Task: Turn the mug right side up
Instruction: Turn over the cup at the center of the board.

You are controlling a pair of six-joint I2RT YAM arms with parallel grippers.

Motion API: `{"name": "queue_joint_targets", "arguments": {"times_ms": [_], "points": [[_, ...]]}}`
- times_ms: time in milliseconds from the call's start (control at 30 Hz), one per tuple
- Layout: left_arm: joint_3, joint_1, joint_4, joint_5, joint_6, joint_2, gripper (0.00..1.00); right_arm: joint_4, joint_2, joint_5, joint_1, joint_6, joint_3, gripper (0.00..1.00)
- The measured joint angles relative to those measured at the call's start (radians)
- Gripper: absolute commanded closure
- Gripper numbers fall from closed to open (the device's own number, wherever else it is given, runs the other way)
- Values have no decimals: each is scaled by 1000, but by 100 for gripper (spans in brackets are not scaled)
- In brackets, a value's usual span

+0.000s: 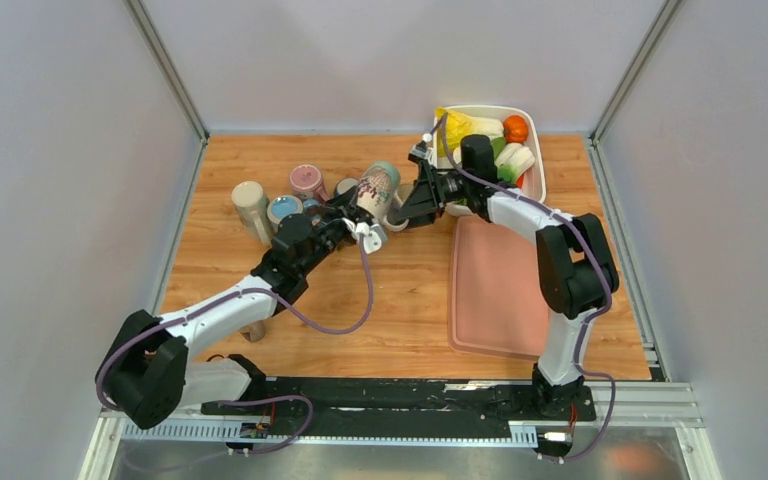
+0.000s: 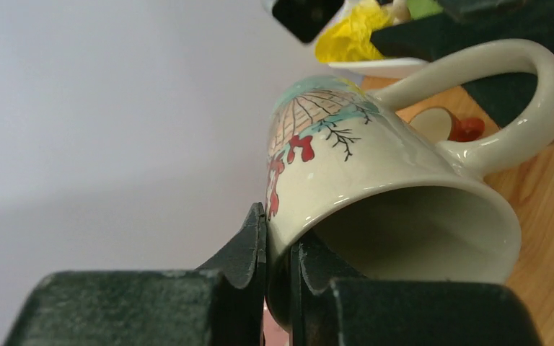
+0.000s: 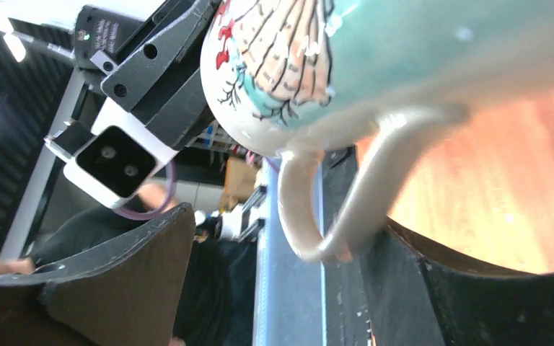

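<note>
The mug (image 1: 377, 190) is cream with a teal base and a red and teal drawing. It is held tilted above the table, its mouth toward my left gripper and its base toward the back. My left gripper (image 1: 364, 226) is shut on the mug's rim (image 2: 292, 234), one finger (image 2: 254, 245) outside the wall and one inside. My right gripper (image 1: 406, 206) is open beside the mug. In the right wrist view the mug's handle (image 3: 346, 209) hangs between the open fingers (image 3: 133, 274) of that gripper (image 3: 281, 267), close against the right-hand one.
A white bin (image 1: 534, 178) of toy vegetables stands at the back right. A pink board (image 1: 490, 290) lies on the right of the wooden table. Several cups and jars (image 1: 252, 205) cluster at the back left, behind the left arm.
</note>
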Motion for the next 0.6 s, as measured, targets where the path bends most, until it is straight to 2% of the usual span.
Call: {"name": "queue_joint_targets", "arguments": {"times_ms": [100, 233, 300, 400, 500, 600], "points": [[93, 5, -225, -34, -55, -26, 100, -20, -7, 58, -58, -64, 8, 12], [291, 10, -584, -60, -164, -33, 100, -183, -16, 193, -164, -278, 103, 10], [428, 10, -802, -68, -237, -25, 100, -306, -39, 301, -211, -455, 161, 8], [600, 10, -1034, -74, -325, 13, 100, -426, -126, 432, -227, -708, 166, 9], [723, 10, -1234, -68, -405, 62, 100, -485, -278, 517, -199, -970, 86, 10], [769, 11, -1389, -45, -464, 105, 100, -563, -476, 592, -134, -1275, -40, 10]]}}
